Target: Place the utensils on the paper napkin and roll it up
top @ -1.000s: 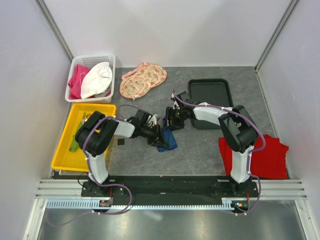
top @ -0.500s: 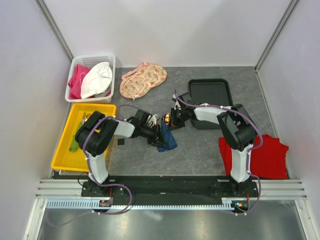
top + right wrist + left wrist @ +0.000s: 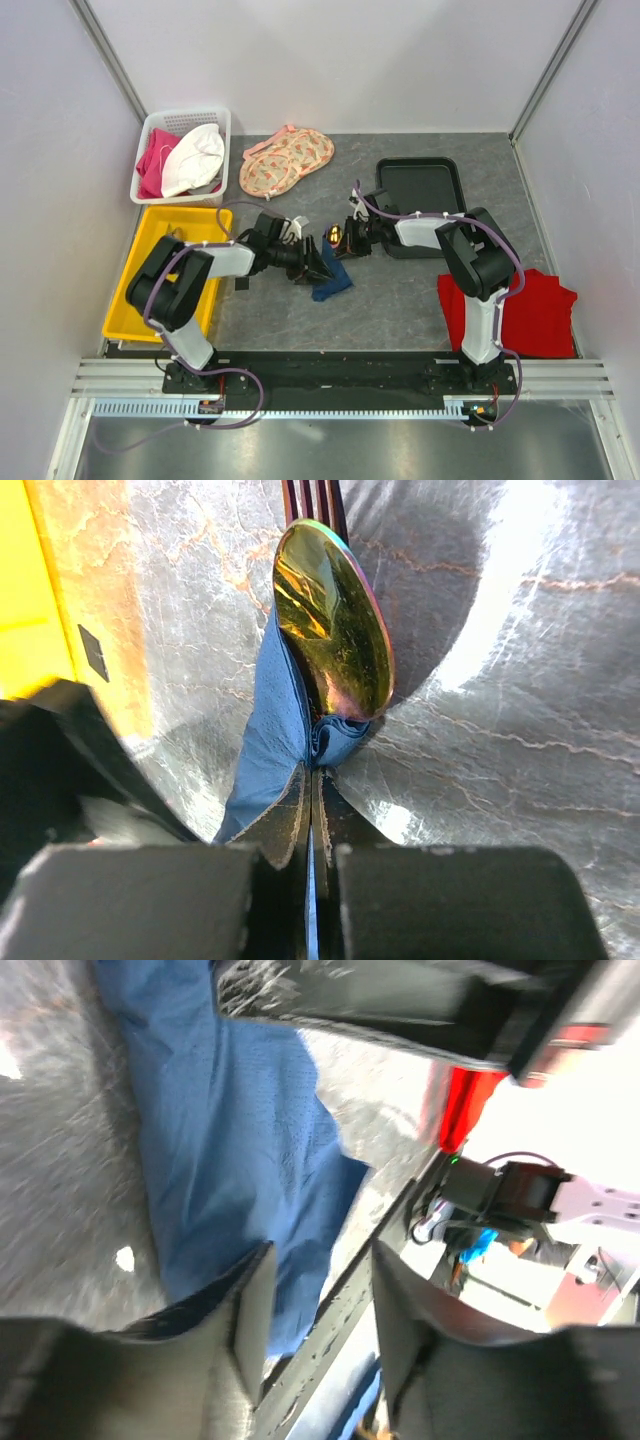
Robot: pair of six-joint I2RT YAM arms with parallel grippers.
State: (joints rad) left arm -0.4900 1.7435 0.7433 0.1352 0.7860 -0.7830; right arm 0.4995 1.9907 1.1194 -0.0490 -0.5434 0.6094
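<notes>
The dark blue paper napkin [image 3: 332, 282] lies crumpled on the grey table between the two arms. My right gripper [image 3: 310, 780] is shut on a bunched edge of the napkin [image 3: 268, 730], just below a gold spoon head [image 3: 333, 620]. Thin dark tines [image 3: 315, 500] of a fork stick out beyond the spoon head. From above, the spoon head [image 3: 334, 237] glints beside the right gripper [image 3: 346, 243]. My left gripper [image 3: 315, 1300] stands open over the napkin [image 3: 230, 1140] with nothing between its fingers. In the top view the left gripper [image 3: 318, 265] sits at the napkin's left edge.
A yellow tray [image 3: 160, 265] lies at the left and a white basket [image 3: 185, 155] of cloths behind it. Peach floral fabric [image 3: 287, 160] is at the back. A black tray [image 3: 420, 190] sits at the back right, and a red cloth [image 3: 540, 310] at the near right.
My right gripper has shut on the napkin's edge by the spoon. The left gripper has opened and let go of the napkin, and it has risen a little.
</notes>
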